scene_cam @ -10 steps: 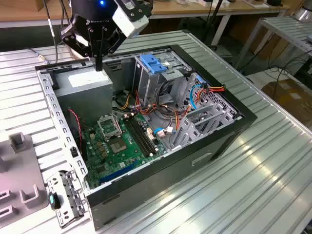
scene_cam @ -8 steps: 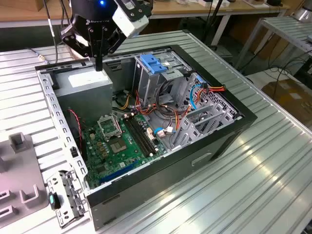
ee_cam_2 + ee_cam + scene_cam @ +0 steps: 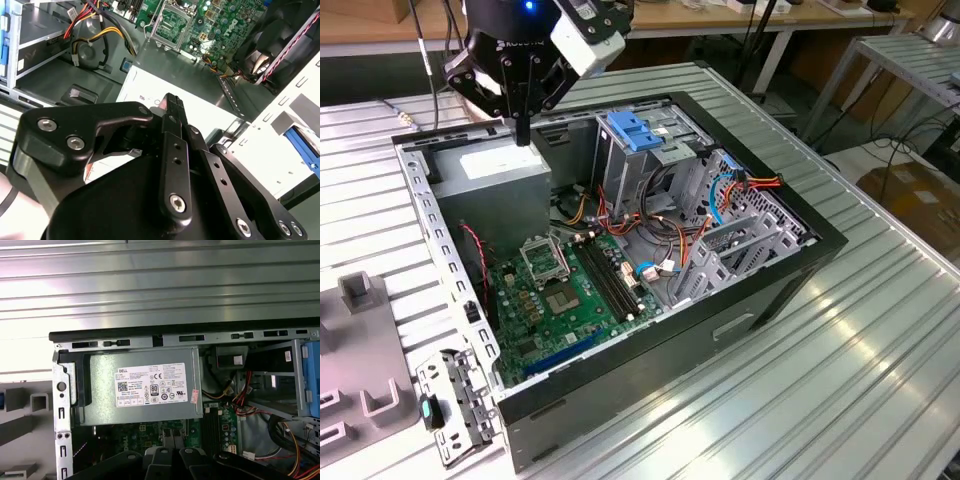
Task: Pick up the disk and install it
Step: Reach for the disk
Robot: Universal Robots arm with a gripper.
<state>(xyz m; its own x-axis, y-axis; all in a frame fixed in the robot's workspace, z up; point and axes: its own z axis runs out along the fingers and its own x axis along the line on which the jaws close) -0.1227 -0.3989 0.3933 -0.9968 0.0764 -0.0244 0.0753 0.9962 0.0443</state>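
Observation:
My gripper [image 3: 523, 132] hangs over the open computer case [image 3: 790, 265], at its far corner on the exterior view's left. Its black fingers [image 3: 172, 107] are pressed together with nothing between them, and they point down at the grey power-supply box [image 3: 505, 170]. In the first wrist view that box [image 3: 142, 385] lies flat with its white sticker facing up. The disk is only partly in view. A blue plastic strip [image 3: 300, 142] lies just outside the case wall; it belongs to the disk's caddy.
A tall metal drive bay with a blue latch [image 3: 635, 130] stands in the middle of the case. The green motherboard [image 3: 565, 290] and bundled cables [image 3: 650, 225] fill its floor. A grey fixture [image 3: 360, 350] lies on the ribbed metal table [image 3: 880, 330] at the exterior view's left.

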